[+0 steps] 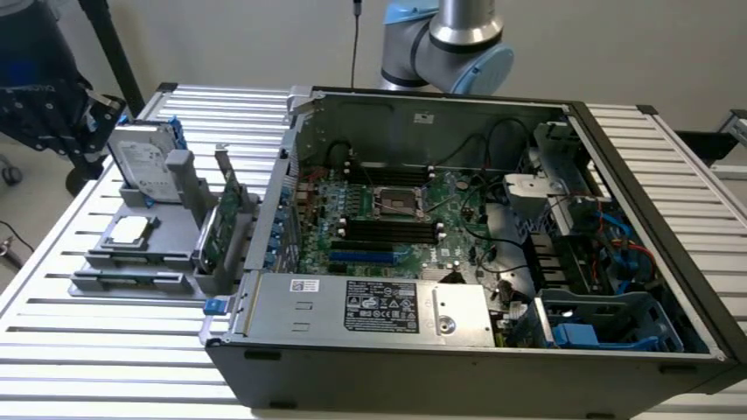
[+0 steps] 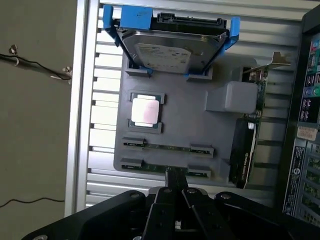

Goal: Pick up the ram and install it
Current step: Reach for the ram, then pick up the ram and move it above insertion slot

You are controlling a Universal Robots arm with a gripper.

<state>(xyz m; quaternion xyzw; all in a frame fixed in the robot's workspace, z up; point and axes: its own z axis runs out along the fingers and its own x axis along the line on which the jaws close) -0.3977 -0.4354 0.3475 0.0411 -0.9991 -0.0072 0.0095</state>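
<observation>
Exterior view, its left to its right. We note a slatted metal table (image 1: 94,350) carrying a grey parts tray (image 1: 105,287).

- Far end of the tray: a silver hard drive (image 1: 143,162) in blue rails, standing on edge.
- Mid-tray: a processor (image 1: 129,229) lying flat.
- Near end: the ram (image 2: 150,167), a thin dark green stick lying level between two grey clips. A second memory stick (image 2: 167,147) lies parallel just beside it, on the processor's side.
- Tray side nearest the case: a green expansion card (image 1: 224,223), upright.

Further right lies the open computer case (image 1: 408,114) on its side, with the motherboard (image 1: 338,219) facing up and black memory slots (image 1: 391,230) near its middle. The power supply (image 1: 350,306) sits at the near wall and a blue drive cage (image 1: 596,328) at the near right corner. The arm (image 1: 456,39) rises behind the case's far wall.

Wrist view: we see the gripper (image 2: 176,176) with its two black fingers pressed together and nothing visibly between them. Their tips line up over the middle of the ram; they are well above it, not touching it. The ram sits in its clips, not yet in the board.
</observation>
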